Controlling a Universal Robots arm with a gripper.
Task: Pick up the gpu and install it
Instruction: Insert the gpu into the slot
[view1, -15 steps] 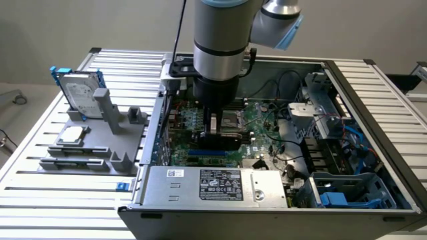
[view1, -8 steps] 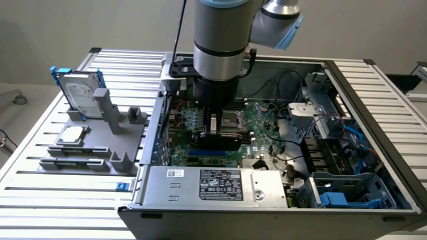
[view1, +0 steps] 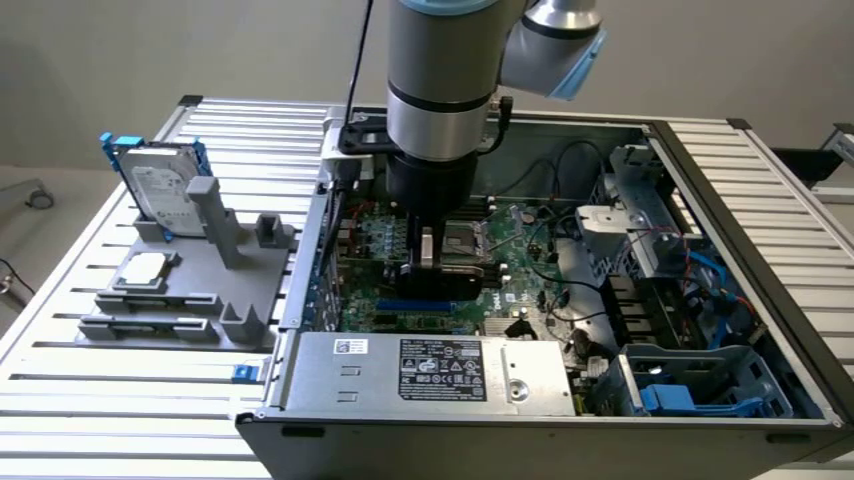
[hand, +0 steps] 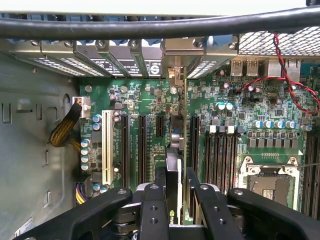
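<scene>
My gripper (view1: 430, 262) reaches down inside the open computer case (view1: 534, 425) and is shut on the gpu (view1: 435, 281), a dark card held over the green motherboard (view1: 527, 255). In the wrist view the gpu (hand: 173, 162) stands edge-on between my black fingers (hand: 159, 197). It runs along the expansion slots (hand: 141, 147), and its silver bracket end (hand: 176, 56) sits at the case's rear slot openings. Whether the card's edge is seated in a slot I cannot tell.
Beside the case, at the exterior view's left, a grey fixture (view1: 214, 300) carries a silver hard drive in a blue frame (view1: 160, 190) and a small square chip (view1: 147, 268). Inside the case are the power supply (view1: 427, 367), the CPU socket (hand: 267, 185), red and black wires (hand: 295, 85) and a drive cage (view1: 707, 385).
</scene>
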